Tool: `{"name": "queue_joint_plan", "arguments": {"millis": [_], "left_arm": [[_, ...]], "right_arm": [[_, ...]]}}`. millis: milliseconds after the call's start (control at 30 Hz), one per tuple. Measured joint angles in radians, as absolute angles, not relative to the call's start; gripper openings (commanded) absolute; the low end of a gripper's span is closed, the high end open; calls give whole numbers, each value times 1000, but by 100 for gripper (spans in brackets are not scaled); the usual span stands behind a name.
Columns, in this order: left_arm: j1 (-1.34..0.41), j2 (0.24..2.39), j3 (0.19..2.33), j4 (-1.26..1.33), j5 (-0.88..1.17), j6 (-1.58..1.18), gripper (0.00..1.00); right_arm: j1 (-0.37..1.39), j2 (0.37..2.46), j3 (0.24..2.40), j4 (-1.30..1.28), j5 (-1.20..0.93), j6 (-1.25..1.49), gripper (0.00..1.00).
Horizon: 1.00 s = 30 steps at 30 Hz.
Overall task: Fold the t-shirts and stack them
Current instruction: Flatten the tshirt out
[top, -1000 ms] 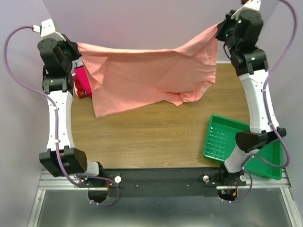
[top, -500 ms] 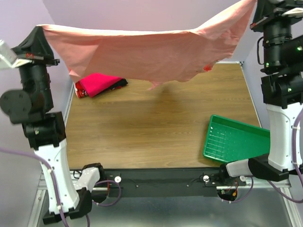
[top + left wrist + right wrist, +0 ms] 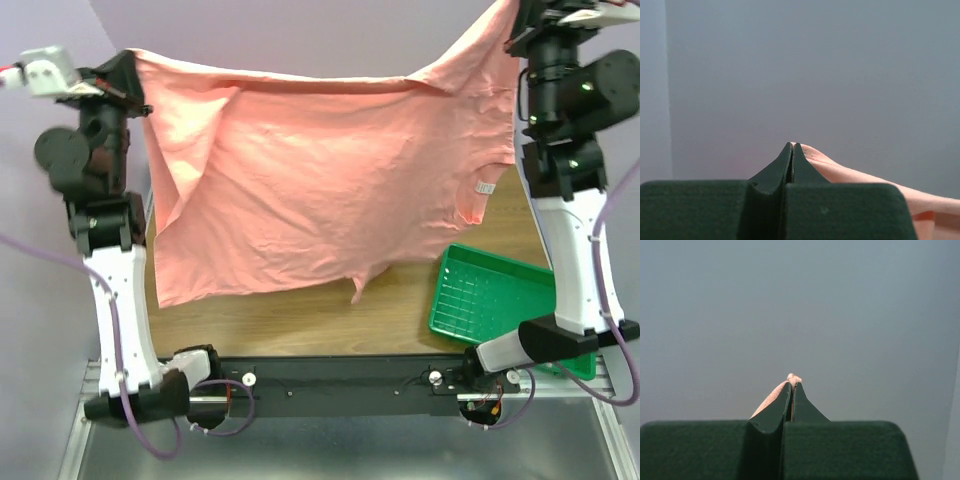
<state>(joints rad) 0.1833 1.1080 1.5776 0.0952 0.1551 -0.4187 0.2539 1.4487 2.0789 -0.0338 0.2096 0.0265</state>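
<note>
A wrinkled salmon-pink shirt point(image 3: 320, 190) hangs spread wide in the air above the wooden surface point(image 3: 300, 320), a small white label point(image 3: 483, 187) near its right edge. The left fingers point(image 3: 776, 172) are clamped on one top corner, the right fingers point(image 3: 774, 410) on the other. The cloth hides most of the surface; the right arm point(image 3: 575, 260) covers part of the green tray point(image 3: 480, 300).

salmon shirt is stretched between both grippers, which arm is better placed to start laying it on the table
Left, probably. The left gripper and right gripper are both shut on the salmon shirt, but only table wood shows below the left end, while the right end hangs by the green tray.
</note>
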Motion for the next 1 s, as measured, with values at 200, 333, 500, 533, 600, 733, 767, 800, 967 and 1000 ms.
{"name": "queue_joint_plan", "arguments": {"millis": [200,333,500,533,600,733,767,800,967,1000], "left_arm": [[183,1291,1564,24,255,-456,0],[183,1324,1564,-12,302,-465,0],[183,1303,1566,-9,334,-472,0],[183,1295,1565,-9,334,-472,0],[183,1270,1560,-2,334,-472,0],[184,1187,1544,3,319,-468,0],[184,1159,1542,7,307,-463,0],[184,1128,1540,12,289,-456,0],[184,985,1538,35,179,-405,0],[184,955,1544,38,152,-389,0]], "right_arm": [[253,1560,2004,-37,254,0,1],[253,1611,1987,-60,258,-1,0],[253,1601,1987,-61,258,-1,0],[253,1592,1987,-61,258,-1,0],[253,1572,1987,-61,256,-1,0],[253,1517,1987,-60,232,-1,0],[253,1505,1987,-60,221,-1,0],[253,1483,1987,-55,205,-1,0],[253,1378,1985,1,131,-20,0],[253,1363,1988,10,124,-24,0]]}}
